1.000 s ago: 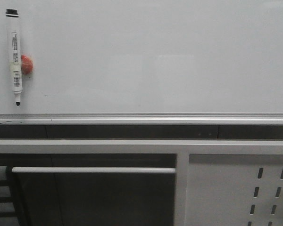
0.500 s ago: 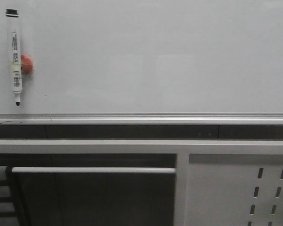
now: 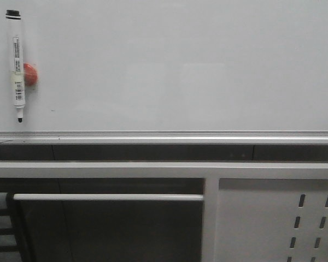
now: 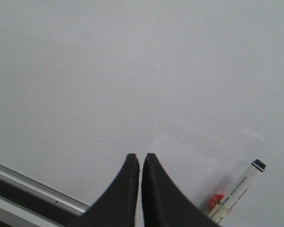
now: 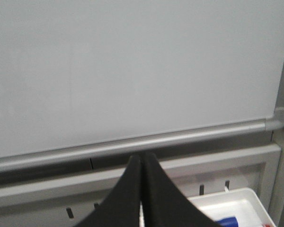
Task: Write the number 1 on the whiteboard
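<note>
Left hand [image 4: 140, 163] closed, empty; right hand [image 5: 141, 163] closed, empty too. Beyond, whiteboard [image 3: 180, 65] upright, silver-framed, bare of any stroke. Marker [image 3: 17, 65] hanging tip-down beside red magnet [image 3: 30, 74] near board's left edge.

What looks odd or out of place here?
Nothing looks damaged or spilled. The marker hangs upright on the whiteboard beside a red magnet, its tip bare. The board bears no stroke.

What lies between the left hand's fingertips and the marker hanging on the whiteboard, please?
Only bare whiteboard in the left wrist view: the shut left hand and marker have nothing between them; the red magnet sits beside the marker.
</note>
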